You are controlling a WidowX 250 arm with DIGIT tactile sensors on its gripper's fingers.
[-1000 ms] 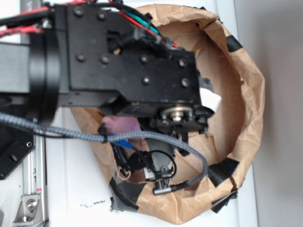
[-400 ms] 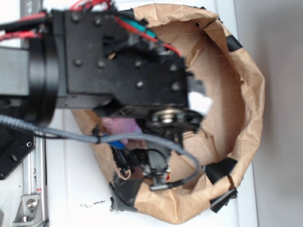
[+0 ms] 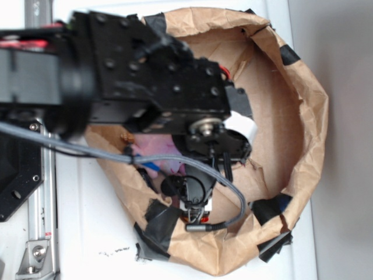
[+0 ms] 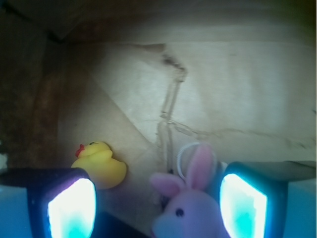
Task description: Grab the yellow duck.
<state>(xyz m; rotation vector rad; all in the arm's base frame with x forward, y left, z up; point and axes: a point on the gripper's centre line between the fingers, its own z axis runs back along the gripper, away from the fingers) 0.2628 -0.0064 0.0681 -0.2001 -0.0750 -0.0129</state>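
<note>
The yellow duck (image 4: 101,163), small with a red-orange beak, sits on the brown paper floor in the wrist view. It lies just beyond my left finger (image 4: 69,208), outside the gap. My gripper (image 4: 156,208) is open. The pink plush bunny (image 4: 190,210) stands between the fingers, close to the right finger (image 4: 245,206), with neither finger touching it. In the exterior view my black arm (image 3: 157,87) reaches into the paper bag and hides the duck; a patch of the pink bunny (image 3: 158,149) shows below it.
The brown paper bag (image 3: 306,116) has a crumpled rim patched with black tape (image 3: 160,219) and rings the work area. A grey cable (image 3: 233,201) loops under the wrist. The bag's dark left wall (image 4: 29,99) rises close beside the duck.
The arm has tilted and shifted slightly down over the bag. More of the pink bunny shows beneath it, and the cable loop has moved with the wrist.
</note>
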